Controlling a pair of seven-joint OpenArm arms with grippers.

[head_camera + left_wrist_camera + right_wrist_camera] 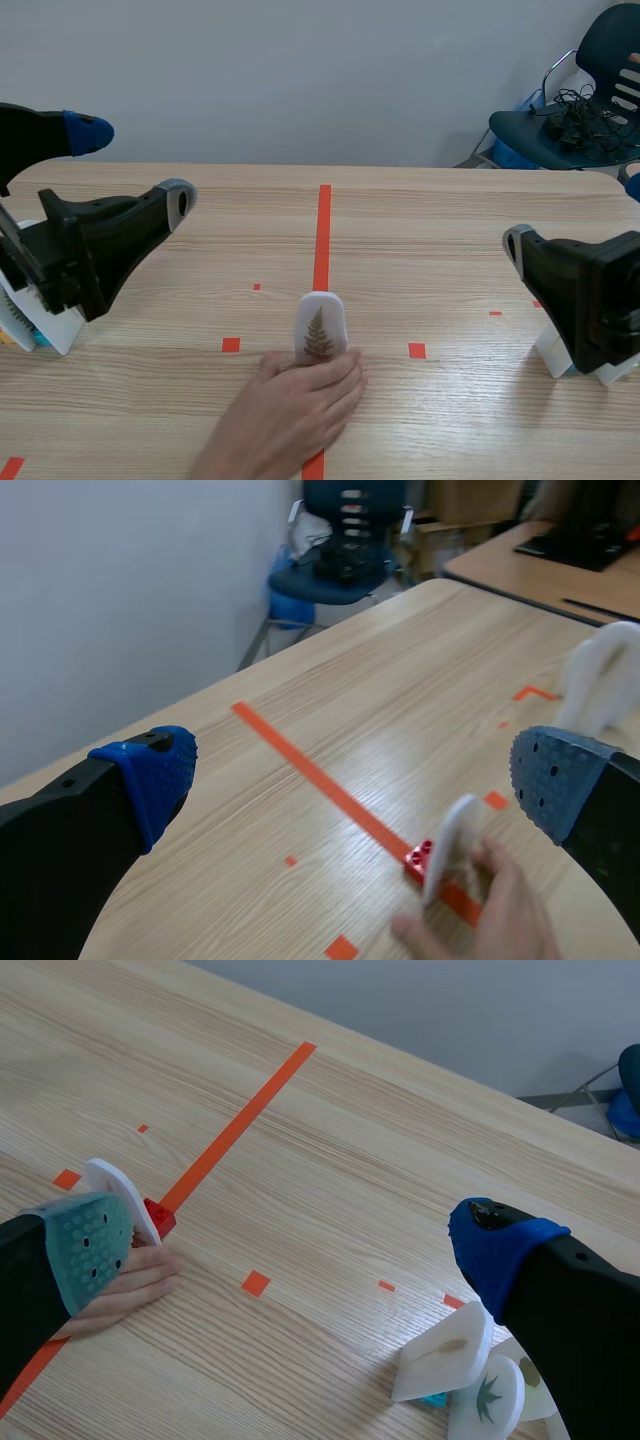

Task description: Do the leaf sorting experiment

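While a person's hand [290,415] steadies the upright leaf card [320,325] on the bench [450,220] centre tape [323,230], both your claws gape empty; left claw [135,165] looks slightly nearer than right claw [290,1248]

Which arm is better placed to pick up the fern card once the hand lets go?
Probably left: the left gripper, open, frames the fern card between its fingers; the right gripper sees it beside one finger. A person's hand holds it.
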